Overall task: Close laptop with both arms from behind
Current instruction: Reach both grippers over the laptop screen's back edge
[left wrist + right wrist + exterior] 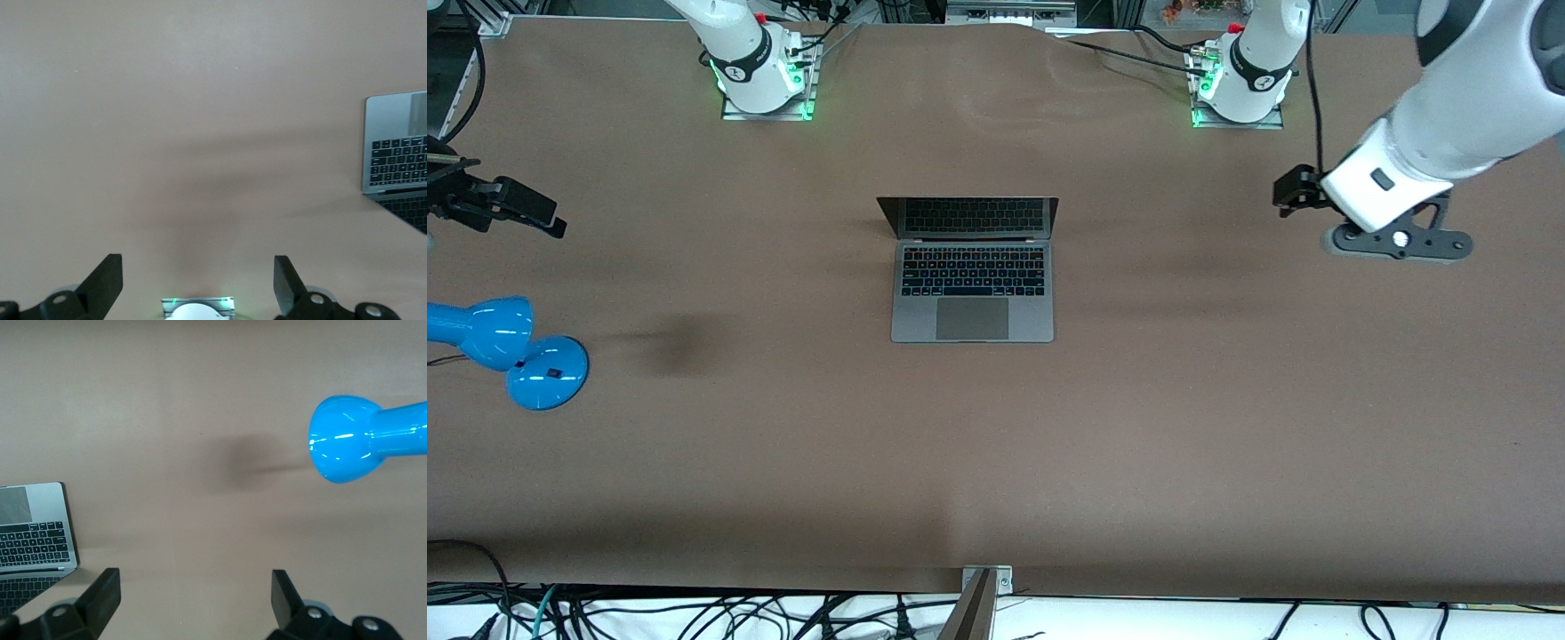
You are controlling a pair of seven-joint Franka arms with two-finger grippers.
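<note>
- The laptop point(972, 271) sits open near the middle of the brown tabletop point(1138, 427), its lid upright with the screen facing the front camera and its trackpad on the edge nearest that camera.
- Nothing rests on the laptop or touches it; the brown surface around it on every side is bare, crossed only by faint shadows.
- The left arm point(1467, 116) reaches in from its end of the tabletop, and the left claw point(1392, 236) hangs in the air over bare surface, well apart from the laptop.
- In the left wrist view the left claw point(198, 283) has its two black fingers point(103, 283) spread wide with nothing between them, and the laptop point(397, 150) shows at the frame's edge.
- The right claw point(498, 209) is at the right arm's end of the tabletop, mostly cut off by the front view's edge; it hovers over the surface near a blue lamp point(503, 351).
- In the right wrist view the right claw point(193, 600) is likewise spread apart and holds nothing.
- The blue lamp stands on its round base toward the right arm's end, nearer the front camera than the laptop and well apart from it; its shiny blue shade point(347, 440) shows in the right wrist view, with the laptop point(33, 533) at that frame's edge.
- Both arm bases glow green along the edge farthest from the front camera, and black cables point(694, 613) trail below the edge nearest it.
</note>
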